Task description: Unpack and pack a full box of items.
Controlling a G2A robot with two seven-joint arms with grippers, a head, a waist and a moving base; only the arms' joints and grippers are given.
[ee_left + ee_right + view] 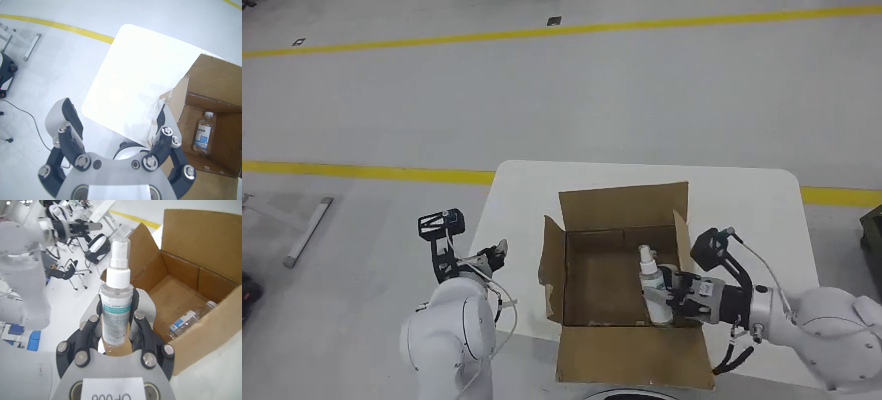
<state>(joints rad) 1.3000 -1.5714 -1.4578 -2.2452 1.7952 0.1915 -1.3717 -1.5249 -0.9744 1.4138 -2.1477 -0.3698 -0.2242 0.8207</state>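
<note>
An open cardboard box (622,206) stands on the white table (742,200). My right gripper (117,301) is shut on a white-capped spray bottle (115,289), which it holds over the right side of the box; the top view shows this spray bottle (647,270) and gripper (668,295) there. A clear plastic bottle (189,318) with a blue-and-white label lies on the box floor (204,132). My left gripper (117,117) hangs open and empty off the table's left edge (496,252), apart from the box (211,83).
All box flaps stand open, the near one (632,355) hanging over the table's front edge. Bare table lies left of the box (136,75) and behind it. Off the table are chairs (73,273), a metal stand (28,47) and a floor cable (36,123).
</note>
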